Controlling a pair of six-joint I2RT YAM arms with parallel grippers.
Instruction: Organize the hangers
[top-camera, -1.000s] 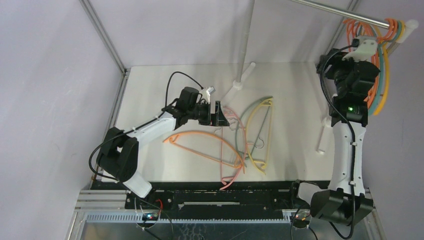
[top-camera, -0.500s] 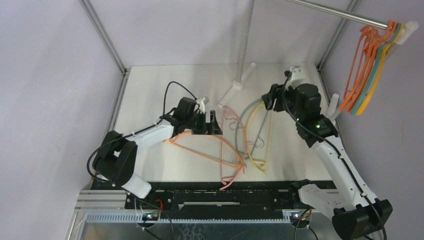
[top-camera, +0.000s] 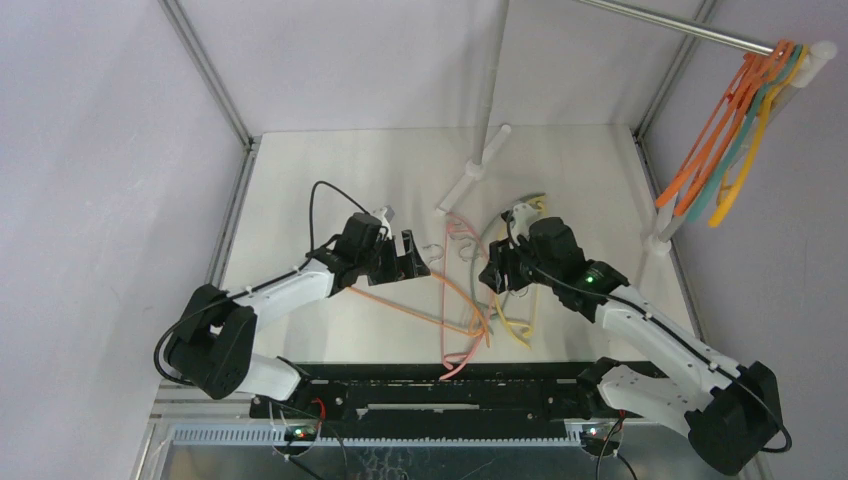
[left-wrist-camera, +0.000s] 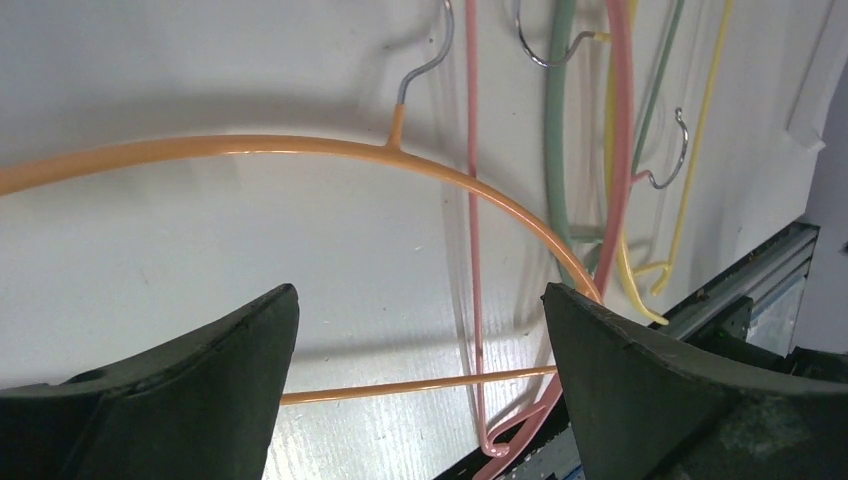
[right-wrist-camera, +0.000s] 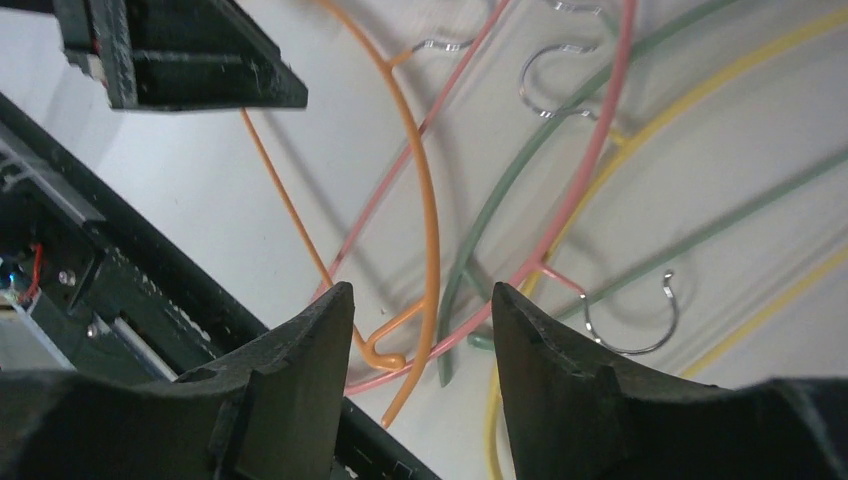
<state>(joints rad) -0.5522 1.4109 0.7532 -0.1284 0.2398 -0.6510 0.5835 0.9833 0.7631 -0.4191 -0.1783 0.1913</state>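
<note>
Four loose hangers lie tangled on the worktop (top-camera: 320, 170): one orange hanger (left-wrist-camera: 300, 145), one pink hanger (left-wrist-camera: 472, 250), one green hanger (left-wrist-camera: 556, 150) and one yellow hanger (left-wrist-camera: 709, 100). The left hand (top-camera: 412, 252) hovers over the orange one's arc, fingers spread wide and gripping nothing. The right hand (top-camera: 493, 277), also spread and holding nothing, hangs above the crossing of the pink and green arcs. A hung bunch (top-camera: 735, 120) of orange, teal and yellow hangers sits at the rail (top-camera: 680, 25) end, too tightly packed to count.
</note>
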